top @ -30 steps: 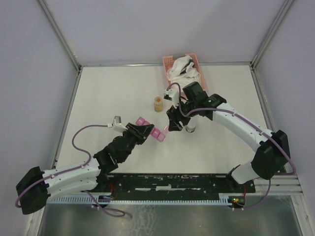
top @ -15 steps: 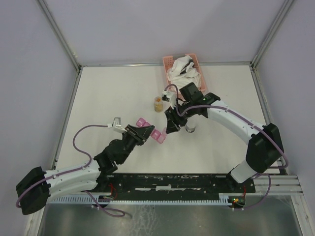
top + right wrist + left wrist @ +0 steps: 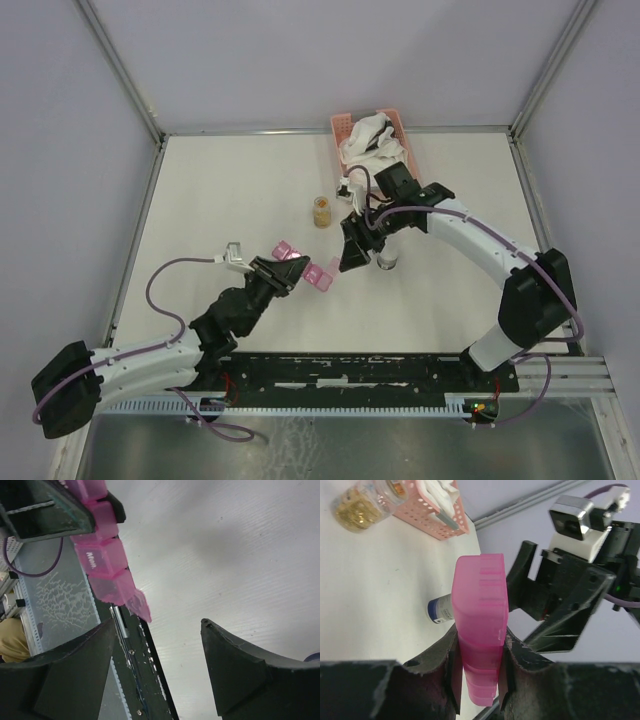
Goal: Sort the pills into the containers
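My left gripper point(image 3: 291, 270) is shut on the containers point(image 3: 318, 276), a magenta-pink pill-box strip held above the table. The left wrist view shows the strip point(image 3: 480, 605) end-on, pinched between both fingers point(image 3: 437, 667). My right gripper point(image 3: 349, 257) hovers open just right of the strip's free end, apart from it. In the right wrist view the strip point(image 3: 102, 562) reaches in from the upper left, its end lid point(image 3: 140, 605) hanging open above my open gripper point(image 3: 158, 625). A small clear jar of yellow pills point(image 3: 322, 211) stands behind them.
A white bottle with a blue band round its base stands just right of my right gripper. A pink lattice basket point(image 3: 345, 127) with white cloths sits at the back edge. In the left wrist view the jar point(image 3: 362, 507) and basket point(image 3: 432, 520) lie far left.
My left gripper has kept the strip almost still. The right arm's wrist has swung a little to the right, its gripper staying beside the strip's end.
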